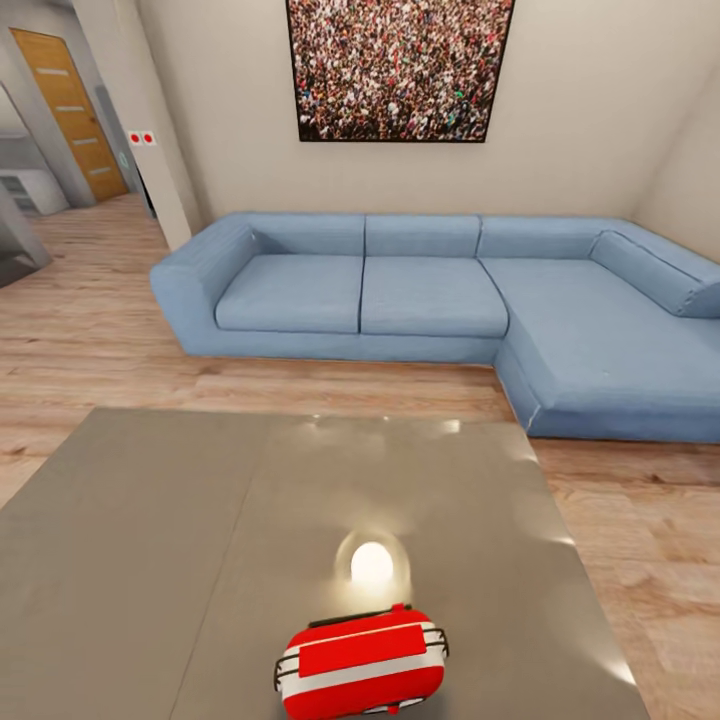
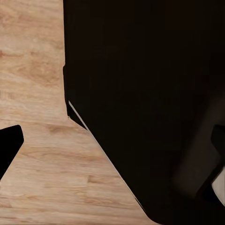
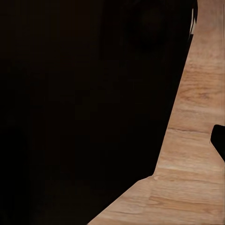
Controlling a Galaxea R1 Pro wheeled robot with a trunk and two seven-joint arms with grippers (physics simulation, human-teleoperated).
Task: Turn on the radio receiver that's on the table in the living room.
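The radio receiver (image 1: 362, 664), a small red rounded box with a white stripe and a thin black wire handle, sits on the near middle of the large glossy grey table (image 1: 180, 540). Its dial and light face away from the head view or are too small to see. Beyond the table lies the living room with its blue L-shaped sofa (image 1: 430, 295) and framed crowd picture (image 1: 398, 68). My left gripper (image 2: 112, 145) hangs over wood floor beside a dark mass, one black fingertip (image 2: 10, 147) showing at the picture's edge. My right gripper (image 3: 112, 140) looks alike, with a fingertip (image 3: 219, 140). Both look spread, empty.
A bright lamp reflection (image 1: 372, 563) shines on the tabletop just beyond the radio. Light wood plank floor (image 1: 90, 330) runs between table and sofa. A hallway with a wooden door (image 1: 72, 110) opens at the far left.
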